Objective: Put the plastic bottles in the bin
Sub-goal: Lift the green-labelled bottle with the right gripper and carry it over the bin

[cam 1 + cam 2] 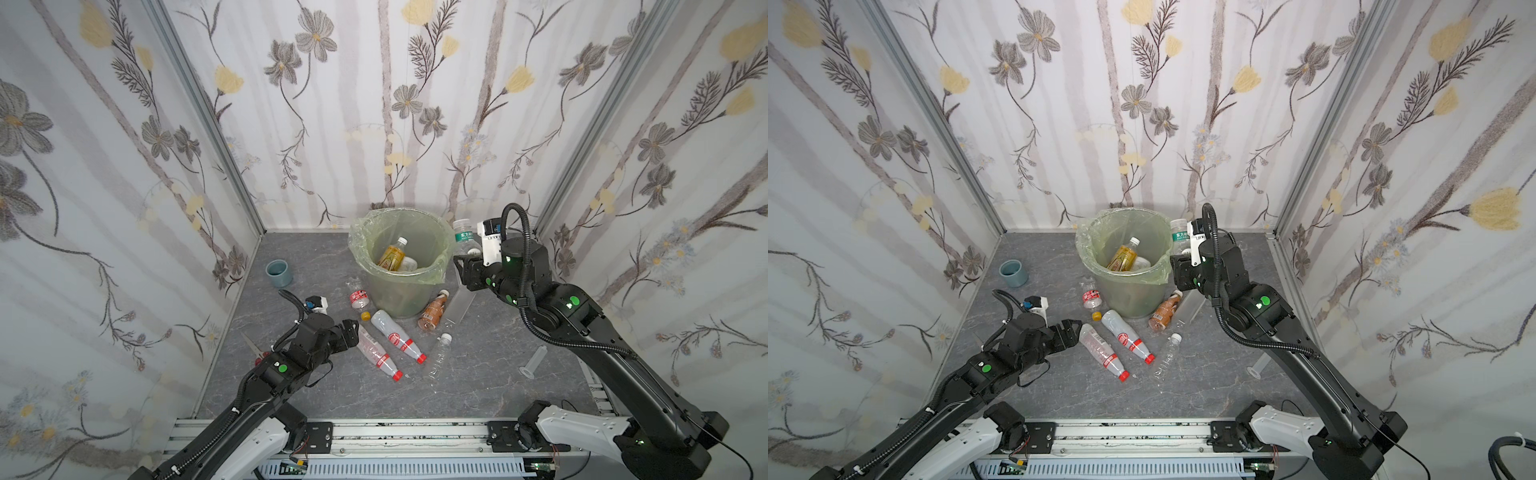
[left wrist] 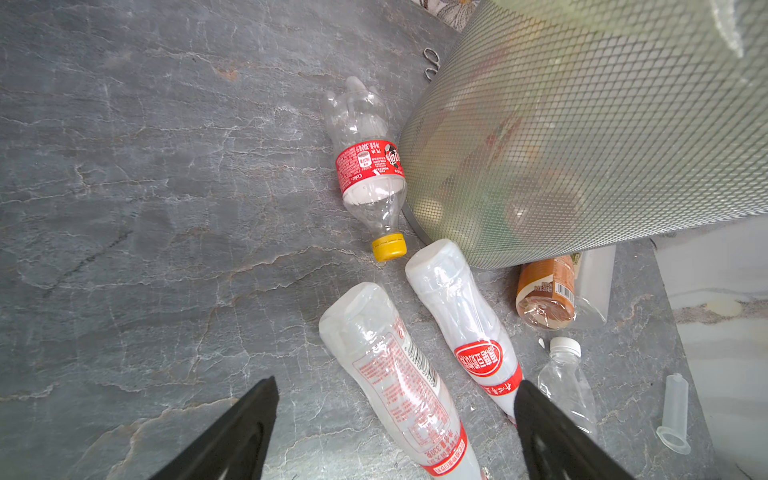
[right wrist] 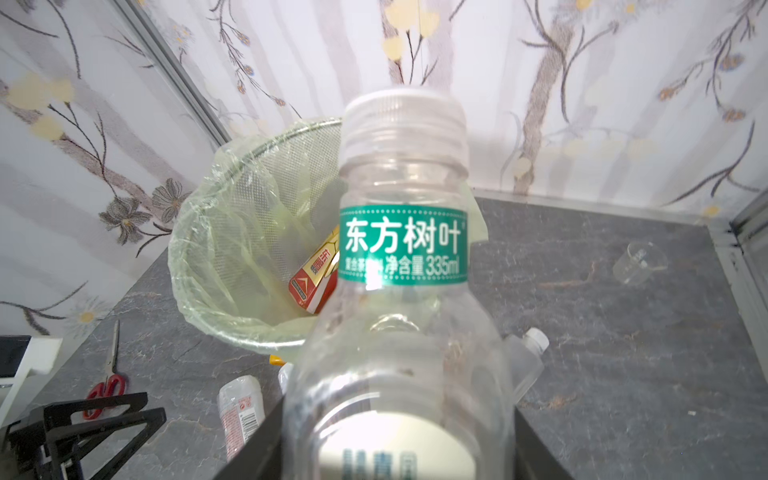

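Right wrist view is showing our right gripper (image 3: 395,457) clamping the lower body of the green-labelled clear bottle (image 3: 403,245). Its cap is pointing up, so it is riding upright and clear of the surface for carrying. In a top view the green-labelled clear bottle (image 1: 462,235) is hanging just beside the bin (image 1: 448,253), outside the rim on the side facing the right edge of the surface. We are judging that it is needing a short sideways shift over the opening before release. The bin is standing near the middle of the far edge, with an orange-labelled bottle (image 1: 390,257) lying inside. Our left gripper (image 2: 395,386) is hovering with jaws spread wide and empty. Below it, the frosted red-capped bottle (image 2: 386,361) is lying flat near the middle of the surface and showing between the two jaws. We are taking it for the likely next pick.
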Tool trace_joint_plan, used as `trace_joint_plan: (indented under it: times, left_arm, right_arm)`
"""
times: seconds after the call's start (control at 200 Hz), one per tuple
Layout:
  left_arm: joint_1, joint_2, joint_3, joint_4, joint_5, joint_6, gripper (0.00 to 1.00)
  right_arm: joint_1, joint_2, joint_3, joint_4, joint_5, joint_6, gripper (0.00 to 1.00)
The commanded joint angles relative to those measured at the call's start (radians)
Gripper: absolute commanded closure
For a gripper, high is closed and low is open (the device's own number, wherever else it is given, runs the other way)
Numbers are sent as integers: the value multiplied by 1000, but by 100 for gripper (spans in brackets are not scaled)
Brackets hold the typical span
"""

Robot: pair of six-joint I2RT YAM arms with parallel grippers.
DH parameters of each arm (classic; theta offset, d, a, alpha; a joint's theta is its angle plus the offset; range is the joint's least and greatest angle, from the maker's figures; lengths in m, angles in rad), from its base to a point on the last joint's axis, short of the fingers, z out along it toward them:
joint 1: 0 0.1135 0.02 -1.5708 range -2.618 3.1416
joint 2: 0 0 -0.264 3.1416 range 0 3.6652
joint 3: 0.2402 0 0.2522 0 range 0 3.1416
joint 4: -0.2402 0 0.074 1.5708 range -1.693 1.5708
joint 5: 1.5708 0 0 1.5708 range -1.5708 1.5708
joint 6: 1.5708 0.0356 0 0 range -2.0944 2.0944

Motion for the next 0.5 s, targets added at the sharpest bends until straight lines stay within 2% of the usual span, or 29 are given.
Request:
trace_joint_plan:
  times: [0.0, 0.175, 0.355, 0.495]
  left_arm:
    - [1, -13, -8, 7, 7, 3, 9]
    - [1, -8, -7, 8, 15, -1, 9]
    - [1, 1, -7, 8, 25, -2, 10]
    - [1, -11, -10, 7, 35, -3, 10]
  right_arm:
    - [-2, 57, 67, 78, -38, -137, 45]
    - [-3, 139, 158, 135, -106, -205, 44]
    - [-3, 197, 196, 253, -232, -284, 42]
    - [-2, 266, 252, 285, -262, -312, 40]
